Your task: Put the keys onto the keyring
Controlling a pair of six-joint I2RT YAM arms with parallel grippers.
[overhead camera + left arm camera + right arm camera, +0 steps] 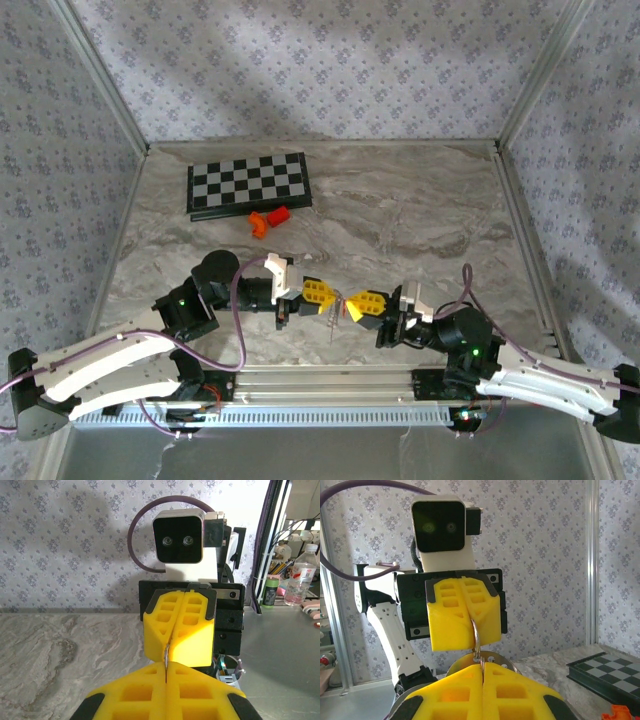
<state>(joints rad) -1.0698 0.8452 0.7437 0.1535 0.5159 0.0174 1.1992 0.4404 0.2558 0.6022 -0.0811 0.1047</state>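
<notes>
My two grippers meet tip to tip above the near middle of the table. The left gripper is shut on the keyring's thin silver wire ring, which stands on edge out of its yellow fingers. The right gripper is shut on a thin silver key, whose edge touches the bottom of the ring. In the left wrist view the key is a sliver between the right gripper's fingers. A thin silver piece hangs below the meeting point.
A folded chessboard lies at the back left, with two orange blocks just in front of it. Metal frame posts and patterned curtains close in the marble table. The arms' bases and cables sit along the near edge.
</notes>
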